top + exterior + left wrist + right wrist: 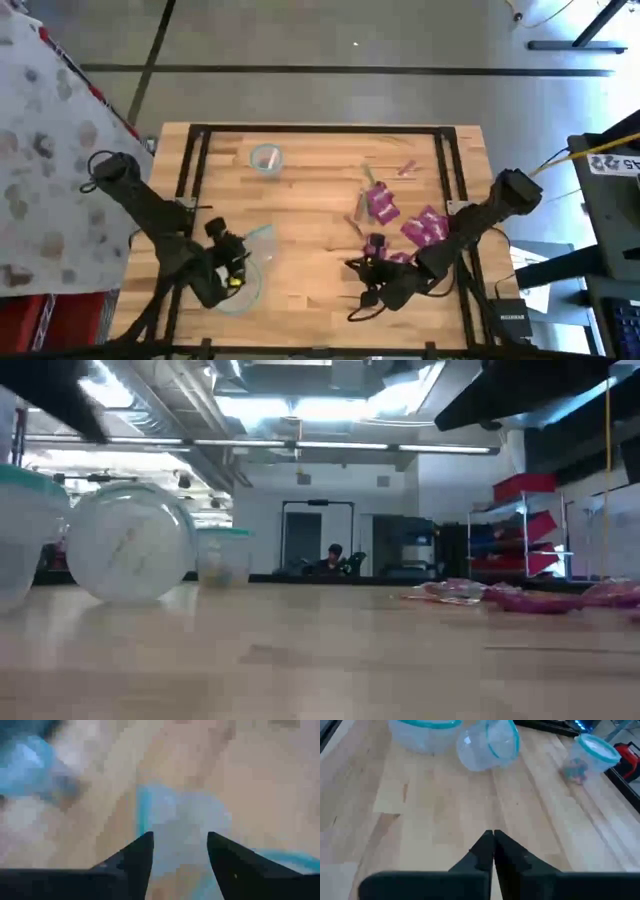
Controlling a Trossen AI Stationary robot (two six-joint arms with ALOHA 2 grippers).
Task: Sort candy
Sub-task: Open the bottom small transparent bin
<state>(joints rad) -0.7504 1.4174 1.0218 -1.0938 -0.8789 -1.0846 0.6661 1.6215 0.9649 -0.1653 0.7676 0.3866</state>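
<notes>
The candy (385,205), mostly magenta packets with thin pink and greenish pieces, lies loose on the wooden table's right half (530,600). My right gripper (358,268) is shut just near of it, over bare wood (493,837), with nothing between its fingers. At the near left, my left gripper (232,262) is open (180,836). Ahead of its fingertips a clear, teal-rimmed bowl (185,820) lies tipped on its side on the table (130,545) (487,742). No finger shows on that bowl. A second such bowl (422,732) stands upright beside it.
A third teal-rimmed bowl (265,158) holding a few sweets stands at the far left (592,752). Black frame rails (320,130) run along the table's far and side edges. Bare wood lies between the bowls and the candy. A person (333,555) sits far off in the room.
</notes>
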